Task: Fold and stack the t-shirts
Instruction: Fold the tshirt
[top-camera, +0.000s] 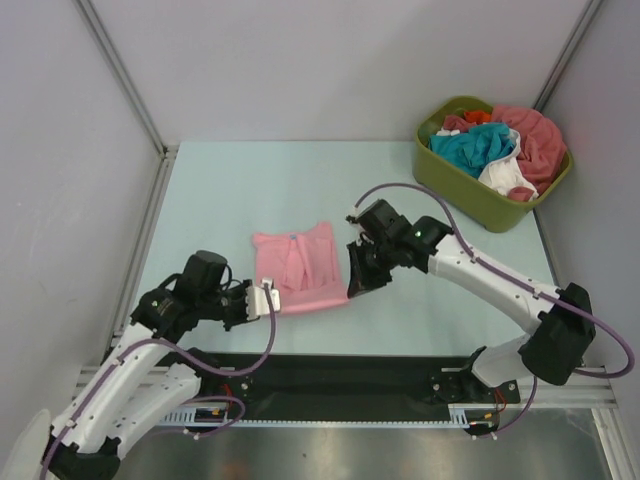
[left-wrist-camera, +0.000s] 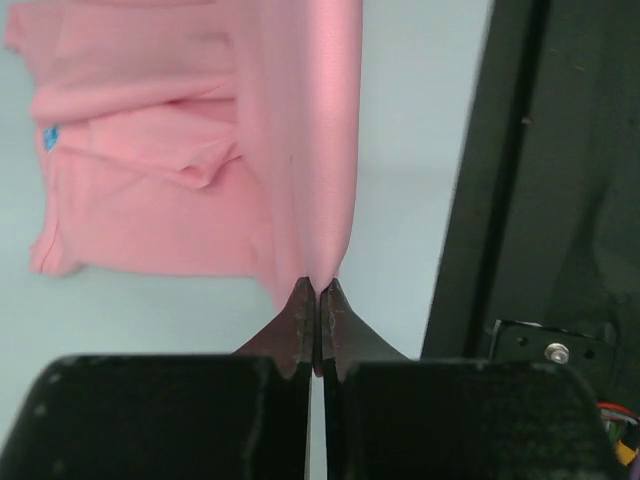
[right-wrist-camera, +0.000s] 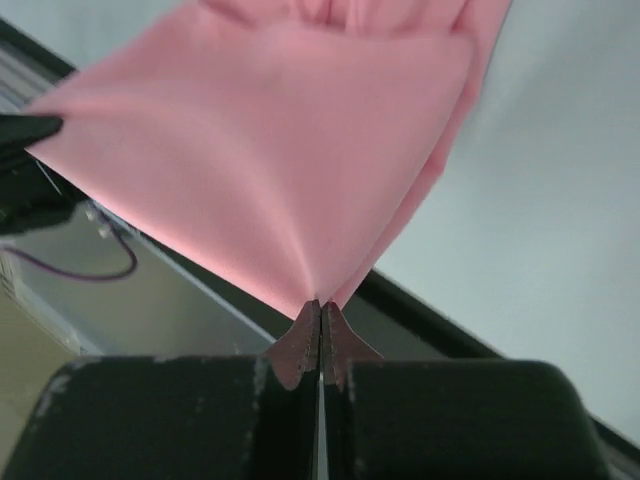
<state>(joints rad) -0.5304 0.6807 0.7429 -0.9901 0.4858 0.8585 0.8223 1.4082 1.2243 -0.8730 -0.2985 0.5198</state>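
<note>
A light pink t-shirt (top-camera: 298, 266) lies partly folded in the middle of the table, its near hem lifted. My left gripper (top-camera: 268, 297) is shut on the near left corner of that hem; in the left wrist view the cloth (left-wrist-camera: 300, 150) runs up from the pinched tips (left-wrist-camera: 317, 292). At the near right corner my right gripper (top-camera: 356, 288) is shut too, and the pink cloth (right-wrist-camera: 290, 170) fans out from its tips (right-wrist-camera: 320, 306). More t-shirts (top-camera: 495, 148), teal, white, coral-red and orange, are heaped in the tub.
An olive-green plastic tub (top-camera: 470, 195) stands at the back right corner of the pale table (top-camera: 250, 190). A black rail (top-camera: 330, 380) runs along the near edge, close under the lifted hem. Grey walls close in the left, back and right sides.
</note>
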